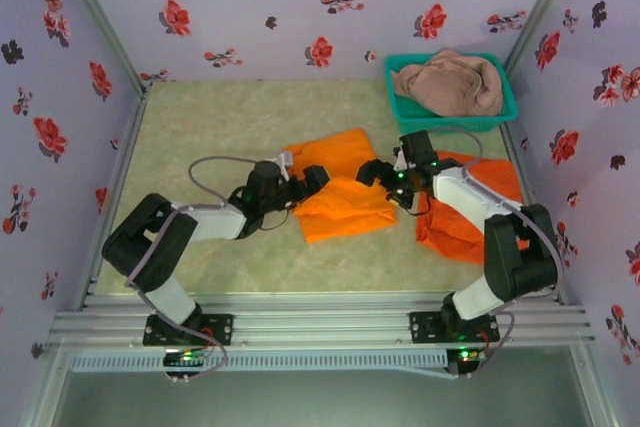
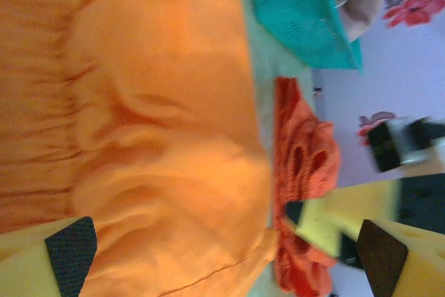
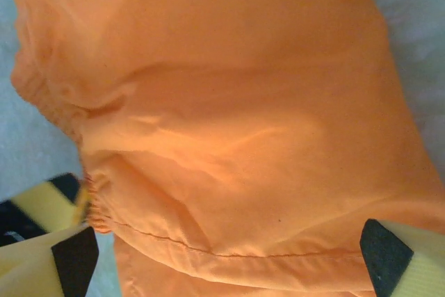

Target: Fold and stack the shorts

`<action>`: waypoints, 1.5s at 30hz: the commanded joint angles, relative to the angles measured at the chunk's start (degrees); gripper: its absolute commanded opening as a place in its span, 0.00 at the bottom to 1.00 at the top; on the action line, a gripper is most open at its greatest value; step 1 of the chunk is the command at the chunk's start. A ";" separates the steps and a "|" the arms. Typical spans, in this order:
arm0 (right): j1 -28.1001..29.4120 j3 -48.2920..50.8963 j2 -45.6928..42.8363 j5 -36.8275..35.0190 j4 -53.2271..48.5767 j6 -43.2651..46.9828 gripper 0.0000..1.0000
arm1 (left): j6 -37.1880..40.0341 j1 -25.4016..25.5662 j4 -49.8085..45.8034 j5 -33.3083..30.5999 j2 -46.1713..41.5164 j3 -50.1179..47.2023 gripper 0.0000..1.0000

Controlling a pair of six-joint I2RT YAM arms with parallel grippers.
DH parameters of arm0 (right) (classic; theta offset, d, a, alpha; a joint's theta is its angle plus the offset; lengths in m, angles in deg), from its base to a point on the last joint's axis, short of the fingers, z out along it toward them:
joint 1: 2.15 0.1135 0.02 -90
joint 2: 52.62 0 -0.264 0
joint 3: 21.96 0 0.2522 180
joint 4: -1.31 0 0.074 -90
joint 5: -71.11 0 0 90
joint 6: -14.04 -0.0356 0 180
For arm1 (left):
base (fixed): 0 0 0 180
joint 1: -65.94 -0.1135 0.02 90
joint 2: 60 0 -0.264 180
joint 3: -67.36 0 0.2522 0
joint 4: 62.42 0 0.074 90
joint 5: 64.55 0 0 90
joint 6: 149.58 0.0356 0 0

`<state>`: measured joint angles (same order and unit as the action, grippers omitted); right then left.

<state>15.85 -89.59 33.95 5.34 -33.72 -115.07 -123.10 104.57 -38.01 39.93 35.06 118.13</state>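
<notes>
Over the central orange shorts (image 1: 345, 192), left pincer (image 2: 224, 259) and right pincer (image 3: 229, 261) gape wide.

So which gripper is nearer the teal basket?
Right. The right gripper is down-left of the teal basket in the top view; the left gripper is farther left.

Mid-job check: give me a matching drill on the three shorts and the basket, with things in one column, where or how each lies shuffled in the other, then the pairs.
Things:
1. middle orange shorts
2. second orange shorts
3. pink-brown shorts
4. teal basket

Places or states:
A. stands at the far right corner of the table
B. heaped inside the basket
C. laid out fairly flat at the table's middle
D. bunched up on the right side of the table, outside the basket

Pairs: 1-C, 2-D, 3-B, 4-A
</notes>
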 commanded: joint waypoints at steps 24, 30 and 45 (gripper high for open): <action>-1.12 -5.57 -15.07 -16.70 -15.45 15.43 0.99 | 11.85 5.05 -28.30 -6.30 -19.10 9.40 0.99; -1.46 -6.66 -17.77 -19.24 -18.35 16.51 0.99 | 10.34 7.52 -23.26 -6.00 -8.90 11.41 1.00; -2.34 -10.28 -10.84 -7.35 -20.03 22.41 0.99 | 12.33 11.29 -20.83 -4.55 -2.87 1.40 0.99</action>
<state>13.84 -98.09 21.03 -6.88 -51.62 -95.10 -112.70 115.56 -56.83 34.88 34.95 122.92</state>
